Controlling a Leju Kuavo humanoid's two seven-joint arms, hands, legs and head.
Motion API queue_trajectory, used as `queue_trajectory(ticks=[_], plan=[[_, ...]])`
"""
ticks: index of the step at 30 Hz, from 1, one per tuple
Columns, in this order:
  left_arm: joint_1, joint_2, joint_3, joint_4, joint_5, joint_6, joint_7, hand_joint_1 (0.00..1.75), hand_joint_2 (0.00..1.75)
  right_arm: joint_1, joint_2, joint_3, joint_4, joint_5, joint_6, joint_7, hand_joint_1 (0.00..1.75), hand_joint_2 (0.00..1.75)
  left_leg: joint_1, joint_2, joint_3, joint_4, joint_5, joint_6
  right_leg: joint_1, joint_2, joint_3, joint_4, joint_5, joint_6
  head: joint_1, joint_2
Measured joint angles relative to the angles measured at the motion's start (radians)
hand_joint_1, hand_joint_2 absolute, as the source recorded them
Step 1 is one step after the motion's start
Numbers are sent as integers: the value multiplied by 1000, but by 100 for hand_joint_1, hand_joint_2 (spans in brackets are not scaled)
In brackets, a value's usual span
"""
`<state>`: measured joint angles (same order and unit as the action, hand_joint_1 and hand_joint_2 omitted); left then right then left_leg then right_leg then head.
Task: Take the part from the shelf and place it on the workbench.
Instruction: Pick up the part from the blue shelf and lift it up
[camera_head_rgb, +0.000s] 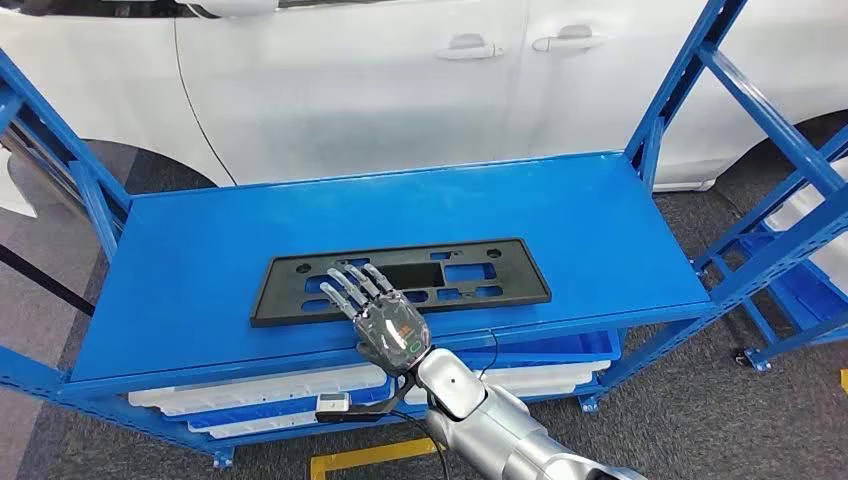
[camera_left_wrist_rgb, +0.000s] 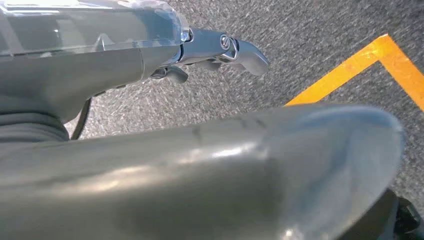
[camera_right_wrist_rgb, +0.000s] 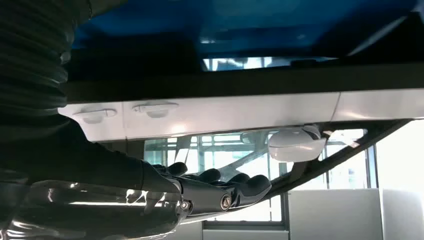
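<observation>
Reaching over the front edge of the blue shelf (camera_head_rgb: 180, 290), the right robot hand (camera_head_rgb: 375, 310) lies with its fingers extended and apart above the near long edge of the black license plate bracket (camera_head_rgb: 400, 280); it grasps nothing, and whether the fingertips actually touch the part cannot be told from the head view. The bracket rests flat near the middle of the top shelf board, slightly toward the front, its long axis running side to side, roughly parallel to the shelf's front edge, with the left end a little nearer the robot. The part therefore lies directly beneath and just beyond the fingers, extending well to either side of the hand. It is a thin, matte black rectangular frame pierced by several rectangular cut-outs and small mounting holes. The right robot hand is judged the nearer one for the pick. The left robot hand (camera_left_wrist_rgb: 220, 52) hangs low over grey carpeted floor (camera_left_wrist_rgb: 280, 45) beside a yellow floor marking (camera_left_wrist_rgb: 350, 67), fingers extended open and holding nothing. A white car (camera_head_rgb: 400, 80) stands behind the shelf.
</observation>
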<state>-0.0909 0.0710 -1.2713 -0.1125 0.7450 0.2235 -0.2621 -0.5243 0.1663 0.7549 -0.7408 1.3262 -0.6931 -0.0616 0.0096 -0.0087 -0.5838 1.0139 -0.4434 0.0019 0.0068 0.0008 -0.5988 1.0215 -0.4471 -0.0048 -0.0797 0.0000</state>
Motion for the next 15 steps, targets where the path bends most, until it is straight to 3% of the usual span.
queue_trajectory(ticks=[2,4,7,8,9,10,13,15], plan=[[0,1,-2,0,0,0,0,0,0,-2,2,-2,8,9,0,5,0,175,-1,0,1,-1,-1,-6,-4,-1,3,-7,3,-6,0,0],[-1,2,-6,0,0,0,0,0,0,-9,8,-7,21,21,0,11,0,175,-1,2,-10,32,-27,-14,-11,-2,9,-17,7,-16,0,0],[0,3,-12,0,0,0,0,0,0,-17,16,-9,38,25,0,14,0,175,2,3,-89,210,-117,-22,-11,-4,12,-20,8,-23,0,0],[1,3,-15,0,0,0,0,0,0,-17,17,-9,44,25,0,14,0,175,3,3,-114,261,-132,-24,-10,-4,12,-19,7,-24,0,0],[2,3,-17,0,0,0,0,0,0,-18,17,-9,50,25,-1,15,0,175,3,3,-124,281,-129,-26,-10,-4,13,-18,6,-25,0,0],[3,4,-18,0,0,0,0,0,0,-18,18,-9,54,25,-1,15,0,175,4,3,-115,259,-106,-27,-10,-3,14,-17,5,-24,0,0],[1,6,-20,1,0,0,0,0,0,-22,22,-9,62,25,-1,17,0,175,6,3,-25,66,-13,-24,-9,0,17,-8,-4,-15,0,0],[0,6,-21,1,0,0,0,0,0,-26,23,-10,67,25,-2,17,0,175,4,2,-1,11,-4,-14,-5,1,13,-2,-6,-6,0,0]])
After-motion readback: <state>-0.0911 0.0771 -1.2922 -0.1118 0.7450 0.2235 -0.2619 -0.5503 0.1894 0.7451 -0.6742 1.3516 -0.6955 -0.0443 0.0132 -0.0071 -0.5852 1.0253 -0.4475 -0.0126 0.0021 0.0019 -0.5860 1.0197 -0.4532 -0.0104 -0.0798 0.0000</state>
